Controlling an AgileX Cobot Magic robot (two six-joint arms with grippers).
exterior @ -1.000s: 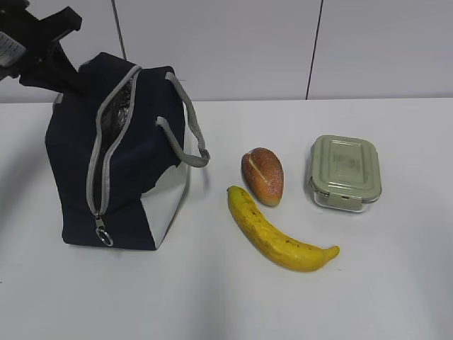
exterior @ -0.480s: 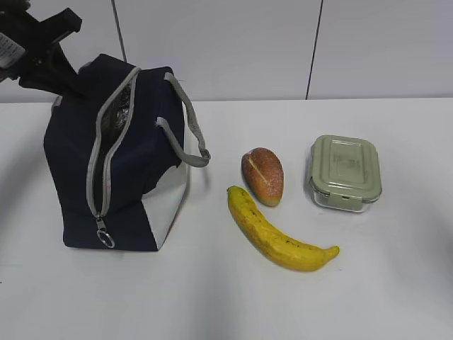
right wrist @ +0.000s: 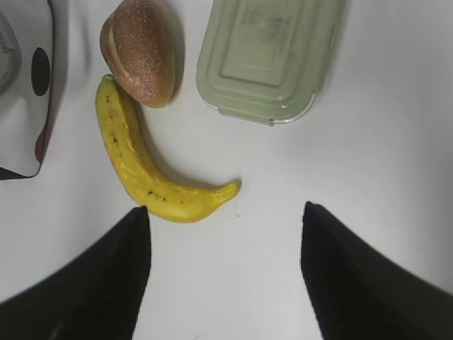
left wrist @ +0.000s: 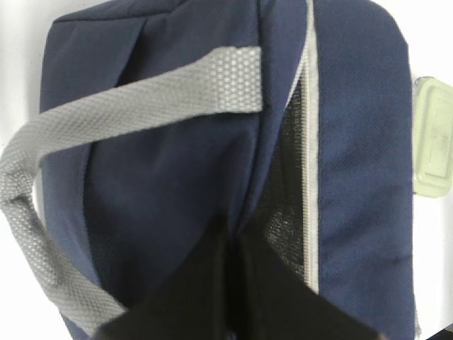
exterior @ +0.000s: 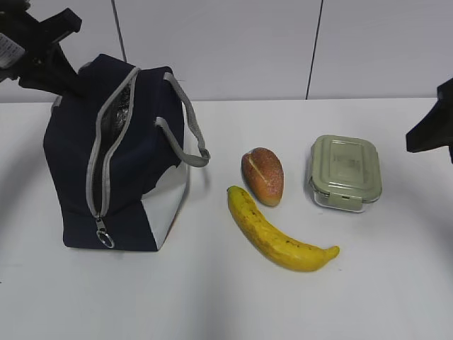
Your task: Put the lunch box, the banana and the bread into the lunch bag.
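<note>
Biggest thing on the table (exterior: pixel 233 297) first: the lunch bag (exterior: pixel 117 166) stands upright, zipper run down so the mouth gapes along its top and front. The left pincer (left wrist: pixel 237 283) sits right at that opening, pressed against the fabric beside the zip edge, probably holding the mouth apart so something can be dropped in. Its fingers look closed together on the bag's rim, though this close and this dark I cannot tell for certain. A grey strap (left wrist: pixel 141 99) loops just ahead of it, clear of the gap.

Over to the right pincer (right wrist: pixel 226 234), fingers spread wide, nothing between them, hovering above bare table. Just ahead of it and a little to its left lies the banana (right wrist: pixel 145 166), curved, its tip pointing toward the gap between the fingers. Farther ahead, the lunch box (right wrist: pixel 265 57), lid clipped on, flat on the table, well in front of the pincer. Smallest, the bread (right wrist: pixel 139 49), touching the banana's far end, ahead and to the left.

All three items are outside the bag, none lifted yet. With those fingers open and facing down, a first pick looks imminent, and the banana is nearest.
</note>
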